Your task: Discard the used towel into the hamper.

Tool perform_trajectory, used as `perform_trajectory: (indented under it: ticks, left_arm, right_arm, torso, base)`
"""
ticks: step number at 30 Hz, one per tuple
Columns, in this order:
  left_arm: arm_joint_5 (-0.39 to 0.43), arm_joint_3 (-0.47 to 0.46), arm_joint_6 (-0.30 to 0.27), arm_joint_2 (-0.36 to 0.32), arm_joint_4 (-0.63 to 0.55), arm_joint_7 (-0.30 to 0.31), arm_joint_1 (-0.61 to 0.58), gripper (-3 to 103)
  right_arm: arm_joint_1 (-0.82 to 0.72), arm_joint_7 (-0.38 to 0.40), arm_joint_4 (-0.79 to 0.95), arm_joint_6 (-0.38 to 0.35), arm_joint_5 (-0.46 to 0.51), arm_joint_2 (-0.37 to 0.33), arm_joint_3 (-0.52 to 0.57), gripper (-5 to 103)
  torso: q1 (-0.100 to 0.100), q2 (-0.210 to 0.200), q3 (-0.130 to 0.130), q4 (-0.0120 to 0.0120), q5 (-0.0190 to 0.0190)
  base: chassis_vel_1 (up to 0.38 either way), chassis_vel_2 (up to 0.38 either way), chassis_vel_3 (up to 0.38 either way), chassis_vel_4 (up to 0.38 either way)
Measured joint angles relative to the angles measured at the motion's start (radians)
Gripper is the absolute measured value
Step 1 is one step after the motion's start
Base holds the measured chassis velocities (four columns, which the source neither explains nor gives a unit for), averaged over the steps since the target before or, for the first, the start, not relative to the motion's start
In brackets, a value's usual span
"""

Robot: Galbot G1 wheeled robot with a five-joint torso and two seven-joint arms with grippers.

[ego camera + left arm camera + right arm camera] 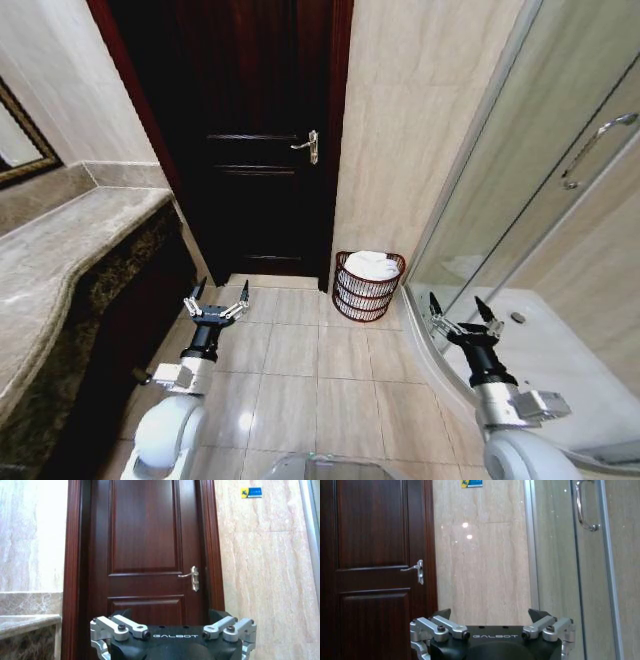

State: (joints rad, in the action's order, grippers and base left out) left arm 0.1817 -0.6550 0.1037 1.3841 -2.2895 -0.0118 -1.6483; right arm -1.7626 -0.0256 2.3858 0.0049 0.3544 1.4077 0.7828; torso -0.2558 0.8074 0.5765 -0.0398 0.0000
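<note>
Head view: towel (372,264) already fills the hamper (366,296); both pincers, left (217,299) and right (459,309), hang spread and empty (keep them clear of it).

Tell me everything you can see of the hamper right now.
The hamper is a small round basket of dark reddish-brown openwork, with horizontal hoops and upright ribs, slightly narrower at the base. It stands upright on the tiled floor, in the corner between the beige wall and the shower enclosure, just right of the dark door. A white towel is heaped inside, above the rim. Neither tool touches it.
</note>
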Motion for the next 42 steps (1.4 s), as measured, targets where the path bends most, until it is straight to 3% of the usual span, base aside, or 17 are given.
perform_trajectory:
  ticks: [42]
  left_arm:
    - [-0.024,0.005,-0.017,0.008,-0.025,0.0,0.015,100]
  right_arm:
    - [0.03,0.001,0.005,-0.021,-0.005,0.0,0.0,100]
  torso:
    - [-0.086,0.196,0.11,0.0,0.0]
  base:
    - [0.0,0.0,0.0,0.0]
